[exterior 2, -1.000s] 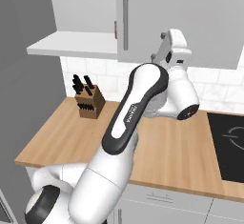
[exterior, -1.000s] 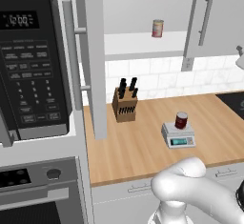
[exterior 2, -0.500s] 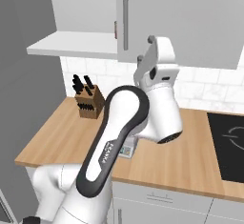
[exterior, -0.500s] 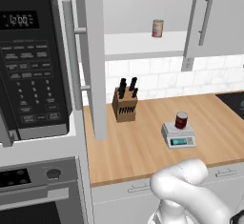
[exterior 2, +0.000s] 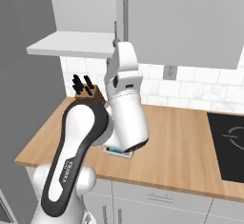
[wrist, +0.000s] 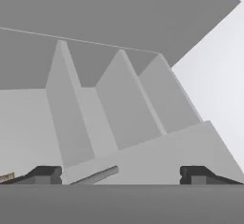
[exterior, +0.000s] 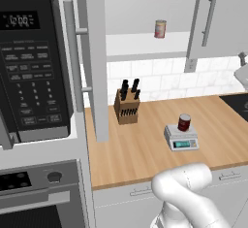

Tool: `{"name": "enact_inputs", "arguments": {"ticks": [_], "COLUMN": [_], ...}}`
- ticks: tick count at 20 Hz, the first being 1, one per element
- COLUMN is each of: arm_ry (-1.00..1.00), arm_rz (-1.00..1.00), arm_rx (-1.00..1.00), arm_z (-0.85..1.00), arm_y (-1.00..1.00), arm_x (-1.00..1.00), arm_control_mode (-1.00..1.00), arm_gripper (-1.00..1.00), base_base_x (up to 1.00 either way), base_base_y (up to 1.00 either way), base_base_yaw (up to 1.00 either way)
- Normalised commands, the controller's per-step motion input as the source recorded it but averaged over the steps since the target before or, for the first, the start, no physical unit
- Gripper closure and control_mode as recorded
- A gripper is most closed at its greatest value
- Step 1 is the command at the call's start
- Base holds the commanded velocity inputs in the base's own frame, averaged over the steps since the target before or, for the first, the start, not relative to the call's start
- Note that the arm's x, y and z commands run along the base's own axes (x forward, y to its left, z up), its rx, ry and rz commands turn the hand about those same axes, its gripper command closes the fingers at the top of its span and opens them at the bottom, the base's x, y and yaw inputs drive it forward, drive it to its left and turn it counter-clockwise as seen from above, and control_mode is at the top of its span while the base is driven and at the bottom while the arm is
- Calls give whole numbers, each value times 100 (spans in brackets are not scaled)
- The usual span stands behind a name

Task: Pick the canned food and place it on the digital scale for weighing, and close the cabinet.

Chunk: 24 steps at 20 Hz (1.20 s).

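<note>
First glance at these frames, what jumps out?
The cabinet stands open, its left door edge-on over the counter, a second can alone on its white shelf. Below, the canned food already sits on the digital scale, right of the knife block. In the right base view the white arm rears up towards the cabinet; the hand view shows the gripper open, empty, a grey bar handle low between its tips.

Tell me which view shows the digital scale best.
The left base view: the digital scale is unobstructed on the counter, display facing the camera, the canned food standing on its platform. In the right base view the arm hides all but one corner.
</note>
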Motion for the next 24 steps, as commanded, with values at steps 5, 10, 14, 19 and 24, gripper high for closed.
{"name": "enact_inputs", "arguments": {"ticks": [5, 10, 14, 19, 24], "arm_ry": [-8, -16, -12, -6, -6], "arm_rz": [-1, -9, -10, -17, -24], "arm_rx": [4, 16, 10, 2, 0], "arm_z": [-20, -31, -17, -18, -49], "arm_y": [99, 75, 79, 95, 100], "arm_x": [-62, -100, -100, -100, -100], "arm_control_mode": [-100, -100, -100, -100, -100], "arm_gripper": [-100, -100, -100, -100, -100], "base_base_x": [0, 0, 0, 0, 0], "base_base_y": [0, 0, 0, 0, 0], "base_base_yaw": [0, 0, 0, 0, 0]}}
